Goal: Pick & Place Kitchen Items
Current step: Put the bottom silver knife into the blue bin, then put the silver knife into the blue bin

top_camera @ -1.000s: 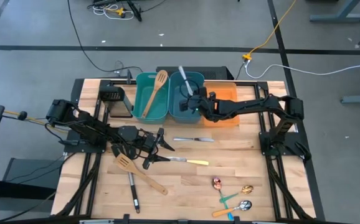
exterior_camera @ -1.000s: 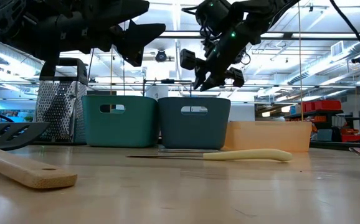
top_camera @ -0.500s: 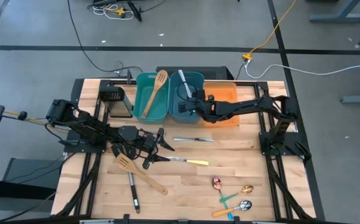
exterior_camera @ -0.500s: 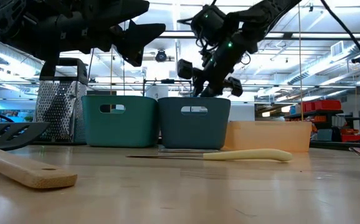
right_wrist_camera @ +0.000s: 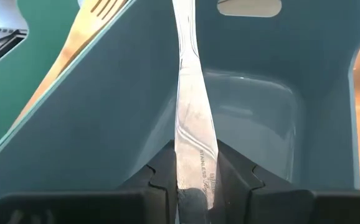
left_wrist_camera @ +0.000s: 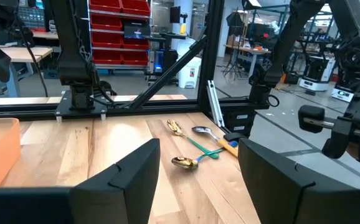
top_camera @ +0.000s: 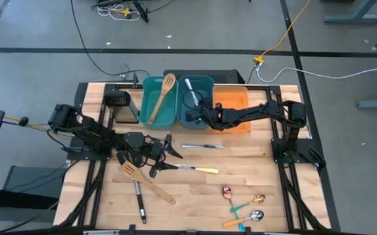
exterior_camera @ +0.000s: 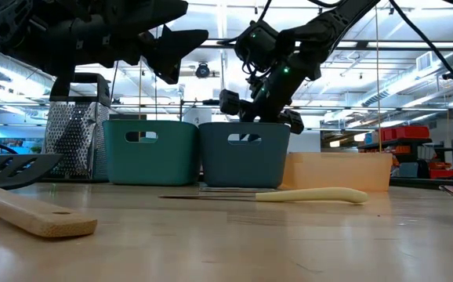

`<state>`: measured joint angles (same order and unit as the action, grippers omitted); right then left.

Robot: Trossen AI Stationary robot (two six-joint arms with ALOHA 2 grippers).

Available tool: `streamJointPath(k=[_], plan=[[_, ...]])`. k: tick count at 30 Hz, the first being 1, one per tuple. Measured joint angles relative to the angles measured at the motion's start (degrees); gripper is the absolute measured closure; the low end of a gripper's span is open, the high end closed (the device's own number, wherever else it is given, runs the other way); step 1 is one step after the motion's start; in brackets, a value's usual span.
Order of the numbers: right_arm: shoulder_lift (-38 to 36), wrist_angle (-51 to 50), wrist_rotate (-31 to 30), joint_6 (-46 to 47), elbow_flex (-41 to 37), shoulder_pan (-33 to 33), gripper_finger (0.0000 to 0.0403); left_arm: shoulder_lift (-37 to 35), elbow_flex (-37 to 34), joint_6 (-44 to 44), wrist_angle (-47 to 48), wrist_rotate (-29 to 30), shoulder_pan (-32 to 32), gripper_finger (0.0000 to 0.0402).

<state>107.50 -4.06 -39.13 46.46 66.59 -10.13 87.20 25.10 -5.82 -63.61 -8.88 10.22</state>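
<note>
Knife (right_wrist_camera: pixel 191 118) is clamped between my right fingers (right_wrist_camera: pixel 161 171), handle pointing away into the blue-grey bin (top_camera: pixel 195 104) at the tabletop's far edge. I hold it by one end so the handle can slide in w/o catching the bin wall. My right gripper (top_camera: pixel 203 116) hangs just over that bin's near rim, so I judge the drop is close but not done. Teal bin (top_camera: pixel 157 101) beside it holds one wooden spatula (top_camera: pixel 162 96), leaning handle-down; orange bin (top_camera: pixel 233 104) sits on the other side.

My left gripper (top_camera: pixel 165 153) waits w/ fingers (left_wrist_camera: pixel 121 171) wide apart, holding nothing, above the tabletop's middle, near the yellow-handled knife (top_camera: pixel 194 169) — likely next pick. Another knife (top_camera: pixel 202 146) lies just beyond it. Wooden spatula (top_camera: pixel 146 181) and black turner (top_camera: pixel 138 199) lie toward the near-left corner; spoons (top_camera: pixel 244 205) cluster near the near edge, right of centre. Most items are unsorted.
</note>
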Motion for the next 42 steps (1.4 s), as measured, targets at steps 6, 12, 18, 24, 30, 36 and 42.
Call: streamJointPath(k=[6, 12, 18, 24, 30, 36, 42], plan=[[0.0, 0.1, 0.19, -0.39, 0.0, -0.21, 0.0319, 0.0, 0.0, -0.02, 0.0, 0.0, 0.0, 0.0179], [-0.02, 0.29, 0.41, -0.39, 0.0, -0.74, 0.0222, 0.0, 0.0, -0.02, 0.01, 0.0, 0.0, 0.0179], [-0.02, 0.27, 0.43, -0.39, 0.0, -0.72, 0.0191, 0.0, 0.0, -0.02, 0.0, 0.0, 0.0, 0.0179], [-0.02, 0.29, 0.63, -0.89, 0.0, -0.72, 0.0216, 0.0, 0.0, -0.02, 0.01, 0.0, 0.0, 0.0179], [-0.02, 2.13, 1.93, -4.71, 0.0, -0.72, 0.0245, 0.0, 0.0, -0.02, 0.02, 0.0, 0.0, 0.0179], [-0.13, 6.24, 4.81, -8.83, 0.0, -0.72, 0.0261, 0.0, 0.0, -0.03, 0.05, 0.0, 0.0, 0.0179], [-0.57, 8.45, 8.38, -12.77, 0.0, -0.59, 0.0268, 0.0, 0.01, -0.03, 0.16, 0.0, -0.02, 0.0179]])
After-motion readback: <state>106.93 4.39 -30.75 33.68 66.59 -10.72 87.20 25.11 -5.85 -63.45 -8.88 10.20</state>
